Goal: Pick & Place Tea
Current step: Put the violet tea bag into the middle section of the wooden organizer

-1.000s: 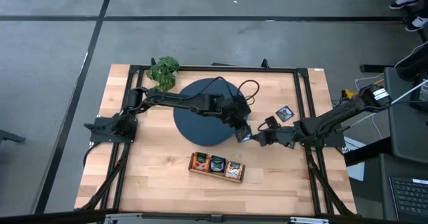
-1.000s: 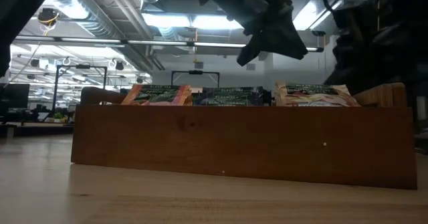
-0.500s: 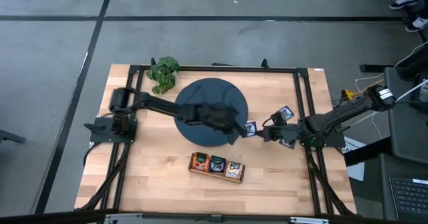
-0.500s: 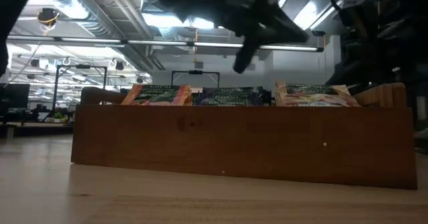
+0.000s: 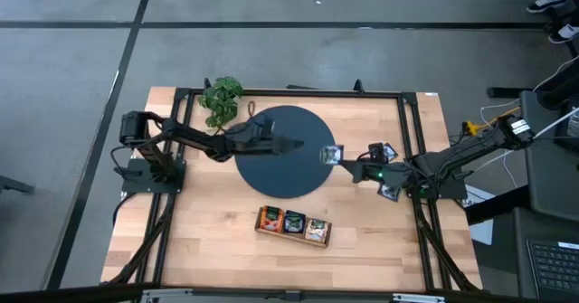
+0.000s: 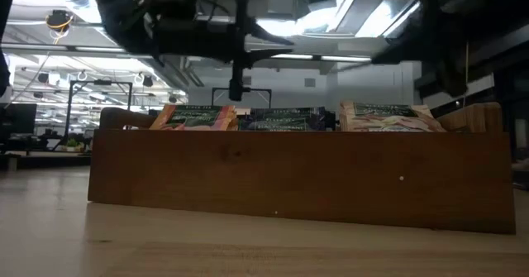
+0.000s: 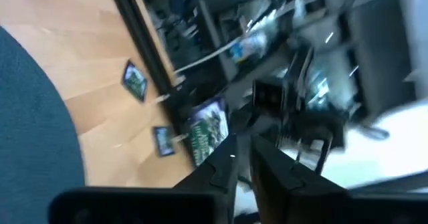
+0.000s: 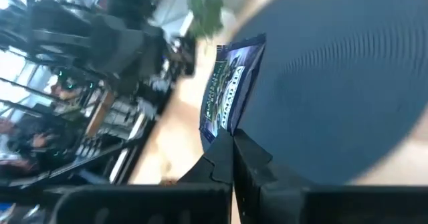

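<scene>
The right hand (image 5: 342, 159) reaches in from the right side of the worktop (image 5: 208, 240) and is clamped on one dark sachet (image 5: 329, 155) of tea, held by its lower edge so the packet stands up past the fingertips; the right wrist view shows it pinched between the closed fingers (image 8: 231, 154) with the round mat (image 5: 285, 149) behind it, which suggests the packet is being carried clear of the surface over the mat's right rim rather than dragged. Two more dark sachets (image 5: 384, 149) lie on the wood near the right arm, one of them partly hidden beneath it; they look like the stock yet to be moved. The brown tray (image 5: 293, 223) sits near the front edge of the worktop with sachets standing on edge in its three compartments, orange, dark and pale, so I judge it the destination and sorted by kind. The left hand (image 5: 297, 144) hangs over the middle of the mat, its fingers nearly together and gripping nothing that I can see; the plant (image 5: 222, 97) stands at the back left corner.

Against the earlier frames, the left arm has drawn back from the mat's right edge toward its own side; the right hand has lifted higher, still with the sachet in its grip.
</scene>
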You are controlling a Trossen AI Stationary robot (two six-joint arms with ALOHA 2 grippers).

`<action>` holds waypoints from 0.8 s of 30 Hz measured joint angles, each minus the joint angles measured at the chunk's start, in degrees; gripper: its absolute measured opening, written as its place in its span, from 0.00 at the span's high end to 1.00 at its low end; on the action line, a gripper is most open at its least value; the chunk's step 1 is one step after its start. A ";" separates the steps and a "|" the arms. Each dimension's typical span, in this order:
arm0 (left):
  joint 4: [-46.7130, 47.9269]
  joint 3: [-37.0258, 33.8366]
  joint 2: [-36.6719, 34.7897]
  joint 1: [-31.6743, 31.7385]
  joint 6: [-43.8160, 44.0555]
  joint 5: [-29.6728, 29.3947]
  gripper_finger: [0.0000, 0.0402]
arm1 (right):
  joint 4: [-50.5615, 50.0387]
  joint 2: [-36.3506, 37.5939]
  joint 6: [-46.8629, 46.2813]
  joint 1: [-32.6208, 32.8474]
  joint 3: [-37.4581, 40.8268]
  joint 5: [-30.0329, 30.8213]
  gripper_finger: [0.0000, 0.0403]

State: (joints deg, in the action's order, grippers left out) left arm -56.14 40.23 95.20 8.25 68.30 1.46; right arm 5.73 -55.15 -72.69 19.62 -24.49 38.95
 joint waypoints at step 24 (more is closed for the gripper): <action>2.24 2.45 0.04 7.19 2.13 20.01 0.64 | 0.04 -15.00 11.48 -4.63 -17.57 0.08 1.00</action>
State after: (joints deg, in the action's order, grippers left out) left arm -53.90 42.68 95.24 15.44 70.44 21.47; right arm 5.76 -70.15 -61.20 14.98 -42.06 39.03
